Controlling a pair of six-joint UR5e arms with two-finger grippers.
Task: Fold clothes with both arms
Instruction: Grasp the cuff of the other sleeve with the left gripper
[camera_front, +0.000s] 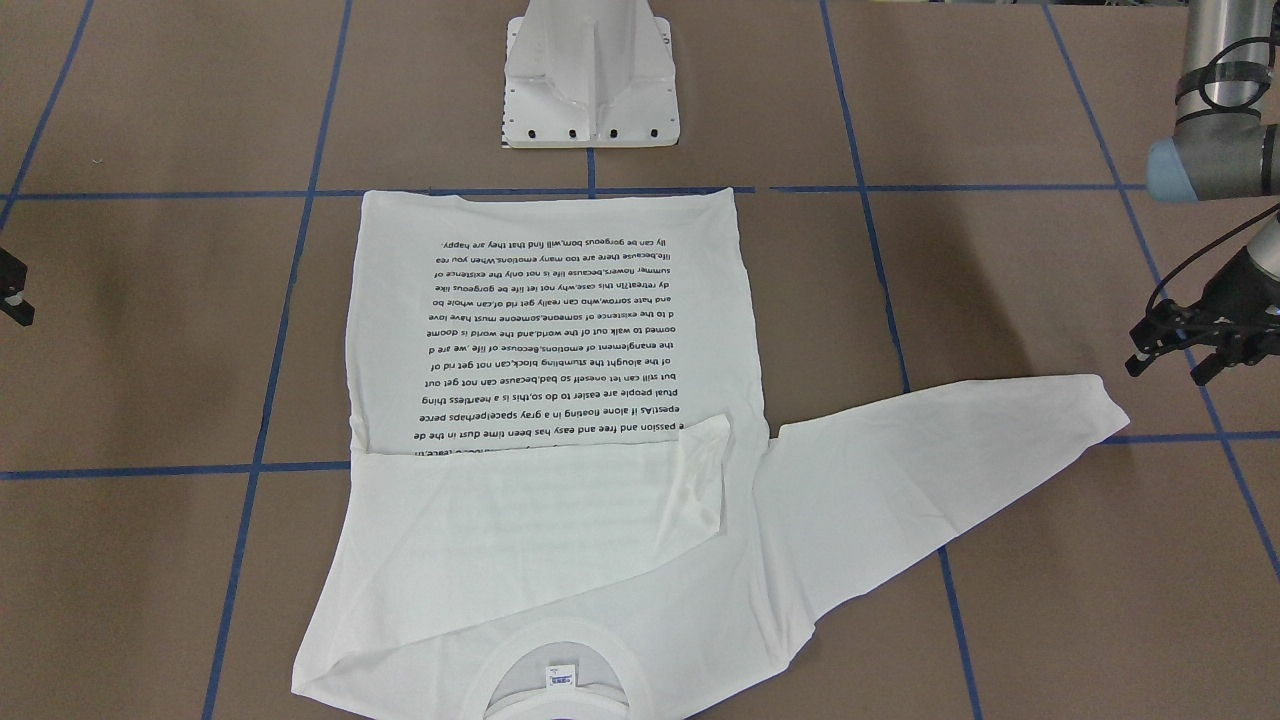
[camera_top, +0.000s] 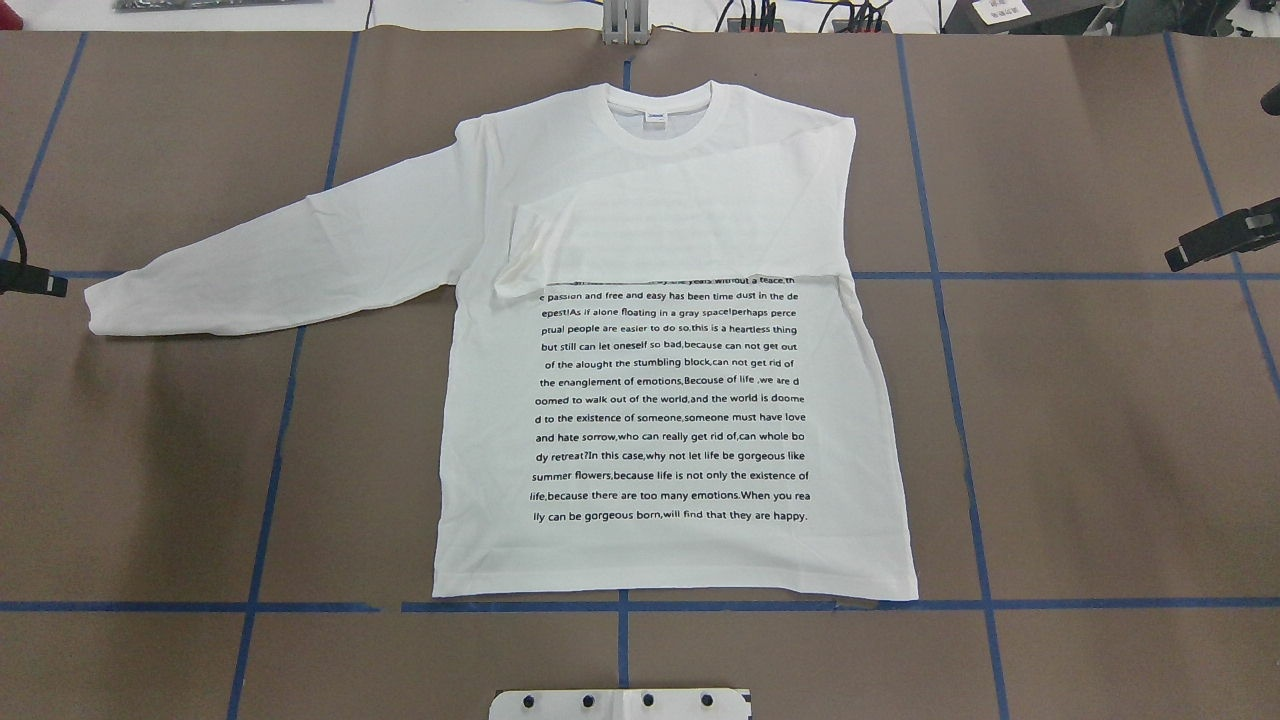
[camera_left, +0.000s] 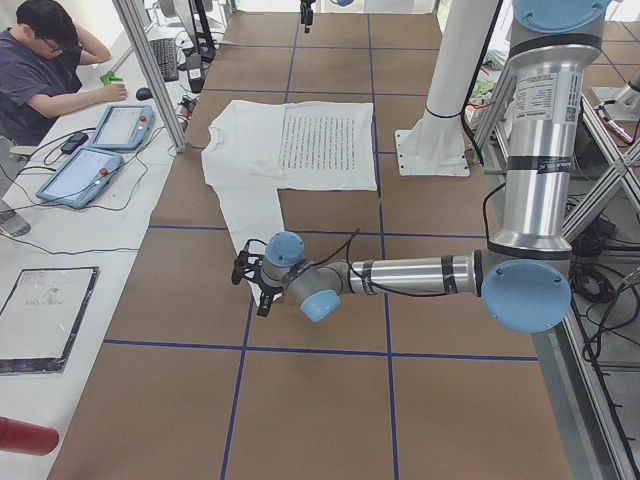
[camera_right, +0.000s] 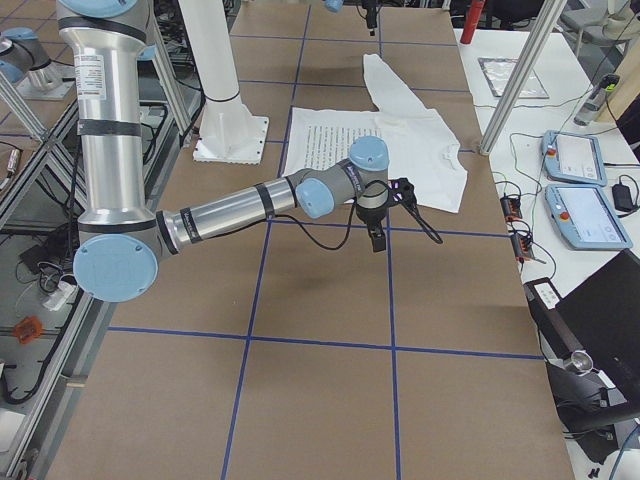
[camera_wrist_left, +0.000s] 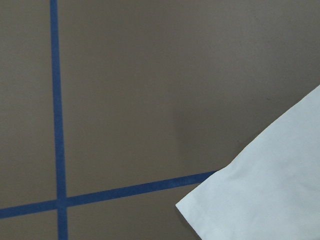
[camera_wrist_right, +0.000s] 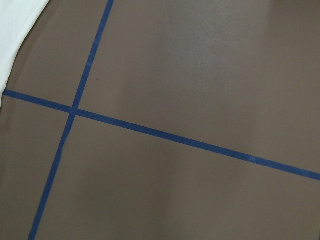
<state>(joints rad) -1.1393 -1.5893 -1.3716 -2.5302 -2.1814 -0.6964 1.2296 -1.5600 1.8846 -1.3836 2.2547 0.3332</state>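
White T-shirt (camera_top: 680, 400) lies flat, one sleeve (camera_top: 690, 225) folded over; left gripper (camera_front: 1168, 372) gapes empty near the other cuff (camera_front: 1095, 410); right gripper (camera_front: 14, 300) open and empty.

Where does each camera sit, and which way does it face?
Front-facing: across table, facing pedestal; left gripper at right.
Overhead: above table's pedestal side, down on T-shirt; right gripper at right.
Exterior left: table's end; left arm near.
Exterior right: opposite end; right arm near.
Left wrist: down on sleeve; no body.
Right wrist: down on blue tape; no body.
Both wrists share blue tape.
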